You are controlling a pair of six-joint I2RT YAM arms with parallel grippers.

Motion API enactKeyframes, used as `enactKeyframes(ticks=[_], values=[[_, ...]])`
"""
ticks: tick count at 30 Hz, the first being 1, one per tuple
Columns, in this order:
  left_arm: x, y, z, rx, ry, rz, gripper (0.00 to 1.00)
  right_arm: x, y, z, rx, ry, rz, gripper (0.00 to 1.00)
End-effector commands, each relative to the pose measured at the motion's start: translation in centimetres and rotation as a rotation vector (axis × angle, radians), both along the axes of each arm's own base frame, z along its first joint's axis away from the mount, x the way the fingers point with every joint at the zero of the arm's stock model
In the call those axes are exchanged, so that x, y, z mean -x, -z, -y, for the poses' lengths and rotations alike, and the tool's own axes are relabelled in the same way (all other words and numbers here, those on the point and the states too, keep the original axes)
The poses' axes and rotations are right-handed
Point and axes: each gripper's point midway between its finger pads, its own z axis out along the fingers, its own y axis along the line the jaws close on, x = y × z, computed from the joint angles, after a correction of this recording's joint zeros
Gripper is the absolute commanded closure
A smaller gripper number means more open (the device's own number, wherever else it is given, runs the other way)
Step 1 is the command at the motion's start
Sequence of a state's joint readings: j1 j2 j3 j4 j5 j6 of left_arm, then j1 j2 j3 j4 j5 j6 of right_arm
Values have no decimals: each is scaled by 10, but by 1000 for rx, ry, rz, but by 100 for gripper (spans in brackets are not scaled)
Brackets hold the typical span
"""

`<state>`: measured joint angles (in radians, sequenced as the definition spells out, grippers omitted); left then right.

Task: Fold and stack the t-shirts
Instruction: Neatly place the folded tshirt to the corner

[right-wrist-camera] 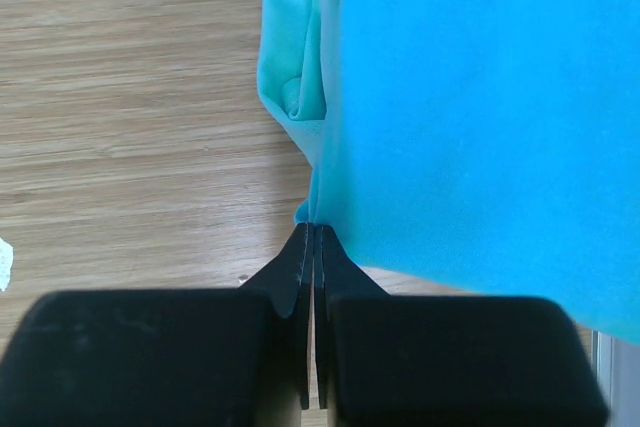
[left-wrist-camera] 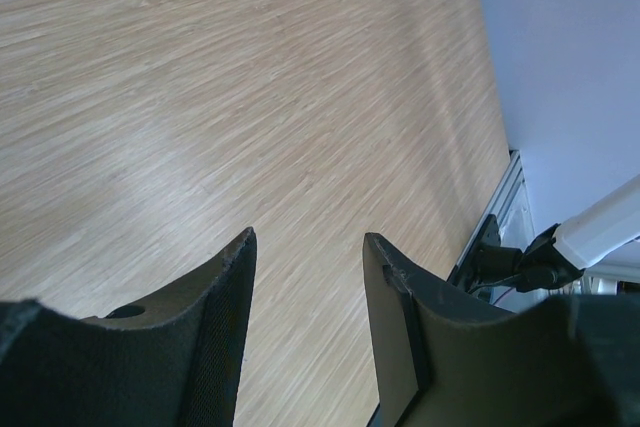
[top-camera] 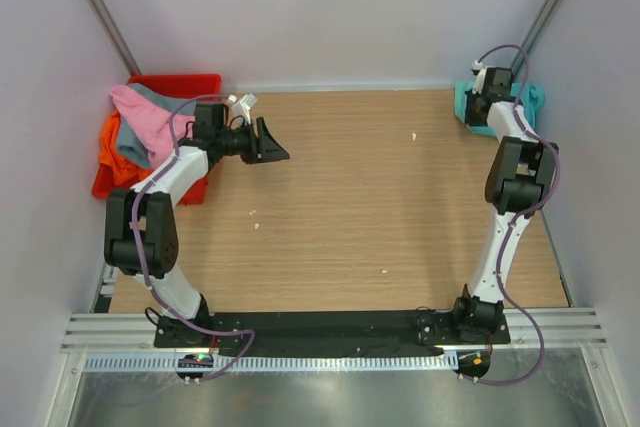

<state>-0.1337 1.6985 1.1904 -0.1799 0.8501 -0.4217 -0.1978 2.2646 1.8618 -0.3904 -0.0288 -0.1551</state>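
A bright turquoise-blue t-shirt lies in the far right corner of the table. My right gripper point(right-wrist-camera: 314, 229) is shut on the near edge of the turquoise-blue shirt, and the cloth rises in a crease from the fingertips. Pink point(top-camera: 140, 117), grey point(top-camera: 165, 97) and orange point(top-camera: 112, 152) t-shirts spill from the red crate point(top-camera: 185, 82) at the far left. My left gripper point(top-camera: 278, 144) point(left-wrist-camera: 308, 237) hangs open and empty over bare wood beside the crate.
Pale walls close the table in on the left, back and right. A metal rail point(top-camera: 330, 329) with both arm bases runs along the near edge. A few small white specks point(top-camera: 414, 135) lie on the wood.
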Motion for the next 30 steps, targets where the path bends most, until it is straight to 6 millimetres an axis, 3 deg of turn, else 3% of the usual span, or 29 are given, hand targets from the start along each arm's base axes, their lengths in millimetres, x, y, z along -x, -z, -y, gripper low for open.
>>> enactKeyframes(ticks=[1, 5, 6, 7, 8, 11, 14, 18, 21, 22, 23, 24, 25, 30], values=[[-2, -10, 4, 27, 20, 44, 52, -1, -40, -9, -6, -32, 72, 99], [-2, -8, 3, 23, 17, 41, 51, 0, -48, -9, -8, -26, 87, 98], [-3, -9, 4, 23, 18, 43, 51, -1, -51, -8, -2, -20, 99, 94], [-4, -9, 4, 25, 17, 41, 51, 1, -51, -5, 8, -7, 98, 86], [-3, -8, 4, 27, 19, 38, 51, 1, -54, -4, 15, 0, 102, 69], [-3, -11, 4, 27, 18, 44, 51, 9, -67, 6, 50, 55, 117, 57], [-2, -12, 4, 26, 19, 50, 51, 15, -103, 12, 57, 96, 212, 56], [-3, -9, 5, 32, 21, 35, 51, 8, -155, 30, 67, 157, 366, 56], [-2, -9, 5, 34, 23, 35, 50, -3, -140, 34, 60, 153, 323, 56], [-2, -9, 4, 32, 21, 38, 50, -13, -160, 37, 63, 156, 361, 56], [-1, -12, 5, 31, 21, 49, 51, -22, -138, 39, 55, 156, 321, 56], [-1, -12, 3, 27, 19, 54, 50, -24, -133, 39, 51, 155, 298, 56], [0, -13, 4, 25, 19, 60, 50, -34, -145, 41, 54, 156, 325, 56], [2, -16, 1, 15, 11, 83, 49, -65, -131, 48, 41, 158, 316, 56]])
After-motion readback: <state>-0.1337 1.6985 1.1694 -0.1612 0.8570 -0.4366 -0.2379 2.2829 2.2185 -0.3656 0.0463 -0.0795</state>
